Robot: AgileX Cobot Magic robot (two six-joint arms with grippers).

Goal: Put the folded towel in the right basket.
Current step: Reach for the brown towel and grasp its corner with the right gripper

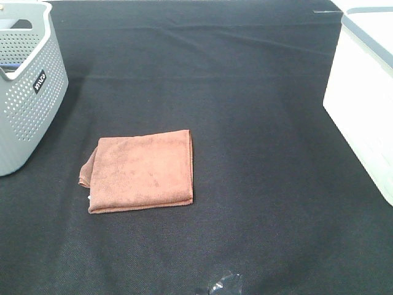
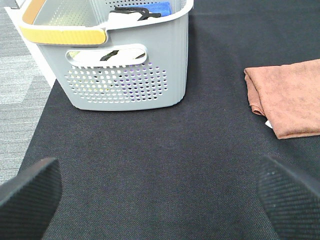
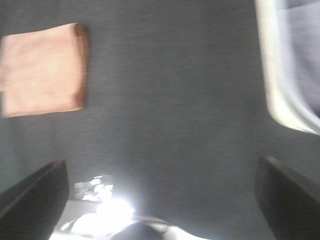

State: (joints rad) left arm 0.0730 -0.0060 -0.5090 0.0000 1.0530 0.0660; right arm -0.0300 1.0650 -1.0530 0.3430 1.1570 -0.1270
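Note:
A folded reddish-brown towel (image 1: pixel 142 171) lies flat on the black cloth, left of the middle. It also shows in the left wrist view (image 2: pixel 287 97) and, blurred, in the right wrist view (image 3: pixel 42 67). The white right basket (image 1: pixel 365 92) stands at the right edge; its rim shows in the right wrist view (image 3: pixel 280 75). My left gripper (image 2: pixel 160 200) is open and empty, low over the cloth, apart from the towel. My right gripper (image 3: pixel 160 200) is open and empty, between the towel and the white basket. Neither gripper shows clearly in the exterior high view.
A grey perforated basket (image 1: pixel 27 92) stands at the far left and holds some items; it has a yellow handle in the left wrist view (image 2: pixel 125 60). A small shiny patch (image 1: pixel 224 284) lies at the front edge of the black cloth (image 1: pixel 258 123).

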